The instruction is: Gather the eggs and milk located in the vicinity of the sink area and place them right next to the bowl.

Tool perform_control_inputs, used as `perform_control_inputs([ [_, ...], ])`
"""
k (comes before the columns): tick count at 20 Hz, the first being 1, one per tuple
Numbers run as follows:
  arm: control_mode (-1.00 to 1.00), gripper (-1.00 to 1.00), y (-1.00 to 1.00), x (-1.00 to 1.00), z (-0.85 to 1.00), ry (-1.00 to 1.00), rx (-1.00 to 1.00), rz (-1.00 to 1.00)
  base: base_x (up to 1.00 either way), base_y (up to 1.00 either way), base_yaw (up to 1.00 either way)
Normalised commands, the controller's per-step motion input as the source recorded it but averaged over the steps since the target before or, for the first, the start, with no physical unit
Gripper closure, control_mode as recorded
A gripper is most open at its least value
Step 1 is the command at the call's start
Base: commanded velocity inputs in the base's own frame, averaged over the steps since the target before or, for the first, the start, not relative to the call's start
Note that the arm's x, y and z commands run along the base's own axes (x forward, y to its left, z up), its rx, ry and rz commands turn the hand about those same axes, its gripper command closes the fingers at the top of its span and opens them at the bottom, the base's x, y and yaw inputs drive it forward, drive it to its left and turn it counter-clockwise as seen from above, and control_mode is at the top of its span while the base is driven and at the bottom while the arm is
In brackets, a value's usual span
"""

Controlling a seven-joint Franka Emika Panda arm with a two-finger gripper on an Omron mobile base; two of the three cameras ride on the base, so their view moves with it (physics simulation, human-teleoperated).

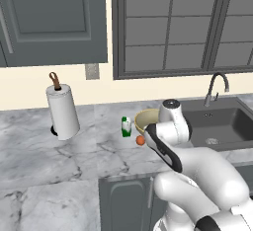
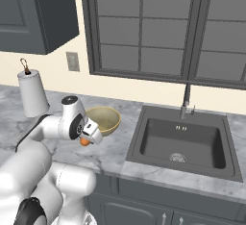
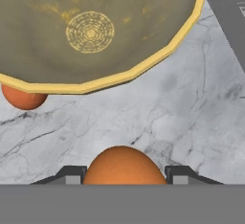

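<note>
Far left stands the paper towel roll (image 1: 63, 111), not part of this job. The milk (image 1: 126, 127) already sits just left of the bowl (image 1: 145, 119), one egg (image 3: 24, 97) tucked against the bowl's rim. The gripper (image 3: 123, 176) is closed on the second egg (image 3: 124, 166), hovering over the counter (image 3: 182, 117) near the bowl, presumably to set it alongside. The sink (image 2: 185, 142) sits right.
</note>
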Motion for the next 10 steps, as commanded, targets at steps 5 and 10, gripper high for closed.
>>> perform_control_inputs([
  [5, -1.00, 1.00, 0.00, 0.10, -0.33, 0.02, 0.00, 0.00, 0.00, 0.00, 0.00],
  [10, -1.00, 1.00, 0.06, 0.04, -0.31, 0.00, 0.00, 0.00, 0.00, 0.00, 0.00],
])
